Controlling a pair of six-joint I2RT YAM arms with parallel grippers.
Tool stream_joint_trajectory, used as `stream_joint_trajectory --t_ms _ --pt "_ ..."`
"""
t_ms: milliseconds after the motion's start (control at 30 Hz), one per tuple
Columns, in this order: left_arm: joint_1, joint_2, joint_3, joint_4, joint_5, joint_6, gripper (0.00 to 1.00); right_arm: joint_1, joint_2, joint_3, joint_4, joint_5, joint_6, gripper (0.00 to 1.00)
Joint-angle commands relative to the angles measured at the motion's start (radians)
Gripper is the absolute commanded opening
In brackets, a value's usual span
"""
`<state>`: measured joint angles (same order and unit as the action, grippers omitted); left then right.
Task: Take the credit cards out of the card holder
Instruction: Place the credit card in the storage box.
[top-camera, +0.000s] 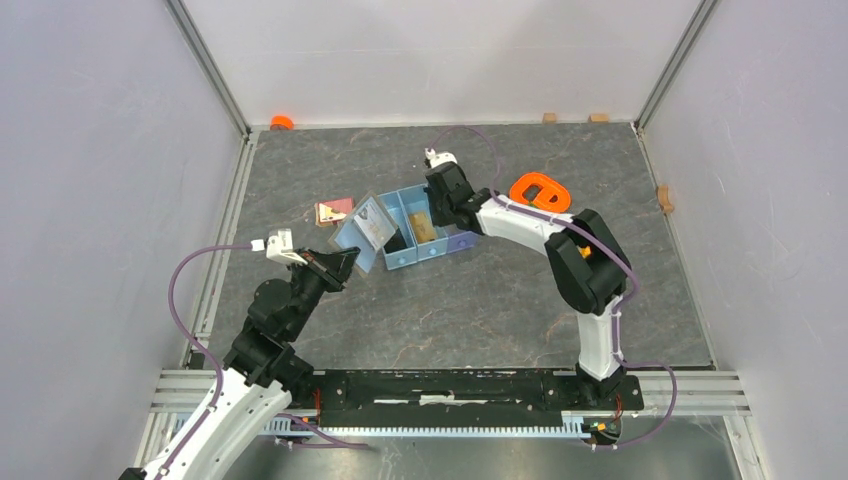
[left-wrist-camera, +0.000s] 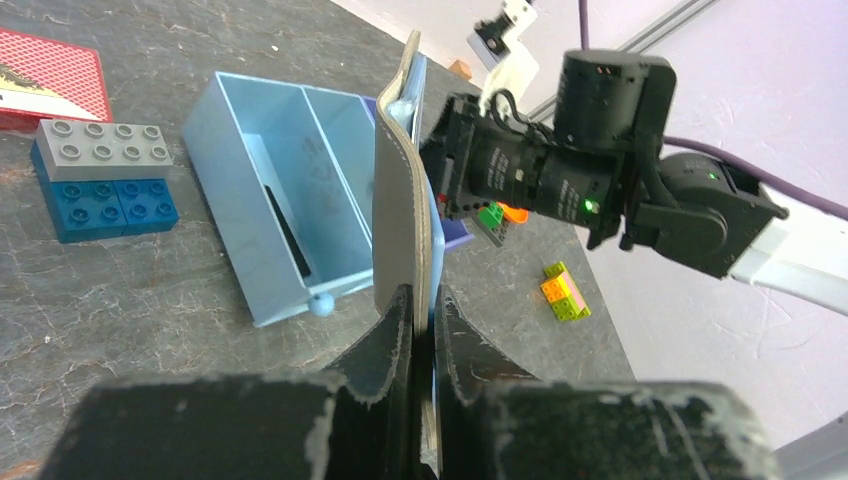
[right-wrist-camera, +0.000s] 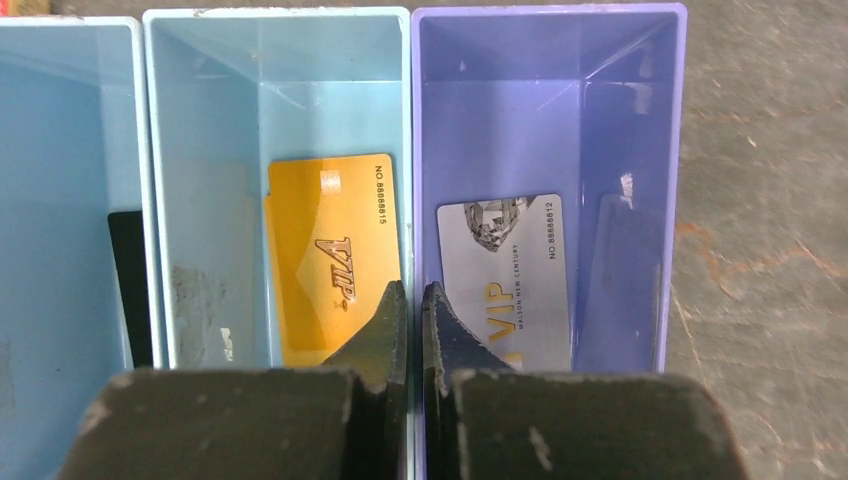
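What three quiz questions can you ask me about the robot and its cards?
1. True or false: the gold card lies in the purple compartment.
2. What does the left gripper pinch? A: the card holder. B: a blue brick. C: an orange ring.
3. Fill in: the gold card and the silver card both say ___.
Key: 1 false, it lies in the light blue compartment beside the purple one. 2 A. 3 VIP.
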<state>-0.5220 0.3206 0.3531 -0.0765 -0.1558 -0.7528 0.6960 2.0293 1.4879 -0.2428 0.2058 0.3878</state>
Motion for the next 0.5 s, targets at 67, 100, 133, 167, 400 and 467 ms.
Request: stream_joint_trajectory --t_ms 67,100,133,167,400,467 --pt "0.005 -0.014 0.018 0.034 -0.017 0.031 0.02 0.02 -0.258 -0.25 0.226 0.123 -0.032 0.0" --pt "0.003 -0.013 0.018 0.033 -0.018 0.031 0.02 0.024 -0.292 -0.288 0.248 0.138 -0.046 0.0" --pt "0.005 -0.012 0.017 0.034 -0.019 0.031 0.02 0.032 -0.319 -0.318 0.284 0.152 -0.063 0.0" --pt "0.004 -0.013 0.017 0.035 -0.019 0.032 0.02 0.041 -0.354 -0.355 0.305 0.177 -0.084 0.0" --pt "0.005 -0.006 0.012 0.039 -0.022 0.033 0.02 0.127 -0.579 -0.644 0.571 0.36 -0.274 0.0" --pt "0.004 -0.003 0.012 0.042 -0.021 0.034 0.02 0.134 -0.634 -0.713 0.643 0.389 -0.295 0.0"
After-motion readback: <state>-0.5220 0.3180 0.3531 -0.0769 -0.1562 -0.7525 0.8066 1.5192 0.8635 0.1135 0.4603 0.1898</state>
